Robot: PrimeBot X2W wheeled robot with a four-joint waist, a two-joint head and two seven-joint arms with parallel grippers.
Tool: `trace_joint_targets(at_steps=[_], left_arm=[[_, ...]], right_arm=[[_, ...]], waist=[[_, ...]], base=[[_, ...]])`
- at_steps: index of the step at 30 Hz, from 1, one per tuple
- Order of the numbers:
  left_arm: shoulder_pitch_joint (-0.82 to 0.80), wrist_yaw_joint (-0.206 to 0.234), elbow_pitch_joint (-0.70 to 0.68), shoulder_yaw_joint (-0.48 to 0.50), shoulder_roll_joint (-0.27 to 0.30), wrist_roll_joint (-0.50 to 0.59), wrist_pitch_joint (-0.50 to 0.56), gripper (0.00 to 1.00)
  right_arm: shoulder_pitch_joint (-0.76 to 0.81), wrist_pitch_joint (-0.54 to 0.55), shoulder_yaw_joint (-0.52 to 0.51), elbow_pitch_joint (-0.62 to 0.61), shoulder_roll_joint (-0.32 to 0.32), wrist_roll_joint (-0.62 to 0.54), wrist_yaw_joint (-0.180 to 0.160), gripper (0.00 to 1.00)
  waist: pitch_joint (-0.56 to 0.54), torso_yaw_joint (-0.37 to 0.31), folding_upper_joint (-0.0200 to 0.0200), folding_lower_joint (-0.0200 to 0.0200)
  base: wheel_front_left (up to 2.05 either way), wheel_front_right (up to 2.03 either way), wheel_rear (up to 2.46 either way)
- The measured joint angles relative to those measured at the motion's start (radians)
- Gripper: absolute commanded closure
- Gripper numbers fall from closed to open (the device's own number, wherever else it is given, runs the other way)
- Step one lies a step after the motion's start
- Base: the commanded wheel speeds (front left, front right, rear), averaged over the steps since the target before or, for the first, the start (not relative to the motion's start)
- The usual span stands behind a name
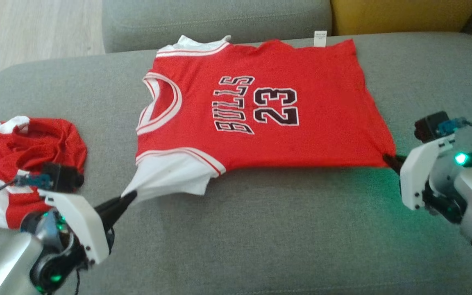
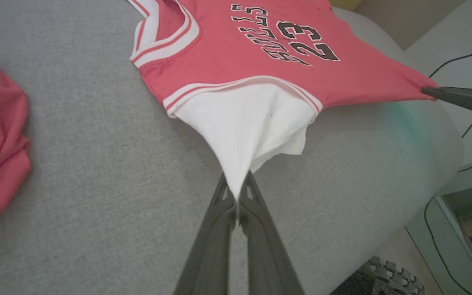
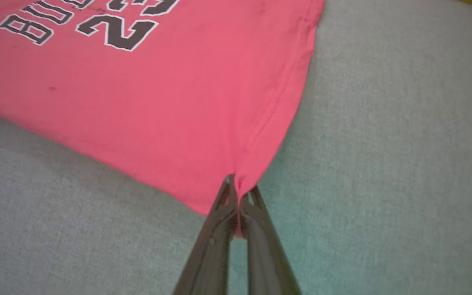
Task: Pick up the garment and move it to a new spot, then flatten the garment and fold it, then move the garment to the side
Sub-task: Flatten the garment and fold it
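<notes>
Jersey (image 1: pixel 260 110) lies face up across the middle of the sofa seat (image 1: pixel 260 237), collar toward the left edge, hem toward the right edge, far side almost at the seat's back edge.

Left gripper (image 1: pixel 131 197): jaws clamped together on the tip of the white sleeve (image 1: pixel 174 178), cloth drawn to a point between the fingers. Right gripper (image 1: pixel 388 157): jaws pinched tight on the near hem corner.

Why held this way, my read: two opposite grips on the near side pull that edge into a straight line and take the slack out of the front panel. Looks like the flatten step, fold not started.

- Body panel mostly smooth; near edge taut.
- Sleeve is not flat: it is doubled, a second white layer showing under it. It will need spreading before release.
- Far shoulder also rumpled, white showing at the back edge.

Room:
- Near half of the seat is bare, good for a drag toward the near edge or a fold away from it.
- Right of the hem: bare strip up to the rounded right edge.
- Left: crumpled red garment (image 1: pixel 27 164) sits near the left edge, just beside the left arm. Avoid sweeping that way.
</notes>
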Motion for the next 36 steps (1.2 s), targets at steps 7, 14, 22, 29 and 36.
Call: trace_joint_targets(at_steps=[7, 14, 22, 29, 36], left_arm=[[0.090, 0.001, -0.109, -0.005, 0.047, -0.075, 0.075, 1.00], [0.171, 0.002, -0.200, -0.007, 0.107, -0.142, 0.134, 1.00], [0.250, 0.019, -0.327, -0.007, 0.206, -0.224, 0.232, 1.00], [0.280, 0.035, -0.394, 0.006, 0.241, -0.253, 0.253, 1.00], [0.208, 0.045, -0.396, 0.042, 0.222, -0.239, 0.212, 1.00]], right_arm=[[0.055, 0.060, 0.028, -0.078, -0.067, 0.072, 0.000, 1.00], [0.111, 0.121, 0.050, -0.155, -0.114, 0.126, 0.000, 1.00], [0.174, 0.294, 0.081, -0.321, -0.203, 0.236, 0.000, 1.00], [0.206, 0.371, 0.053, -0.414, -0.260, 0.265, 0.000, 1.00], [0.201, 0.358, -0.042, -0.403, -0.241, 0.263, 0.000, 1.00]], waist=[[-0.031, 0.000, 0.0000, 0.0000], [-0.062, -0.009, 0.0000, 0.0000], [-0.079, -0.029, 0.0000, 0.0000], [-0.079, -0.038, 0.0000, 0.0000], [-0.054, -0.041, 0.0000, 0.0000]], base=[[0.00, 0.00, 0.00], [0.00, 0.00, 0.00], [0.00, 0.00, 0.00], [0.00, 0.00, 0.00], [0.00, 0.00, 0.00]])
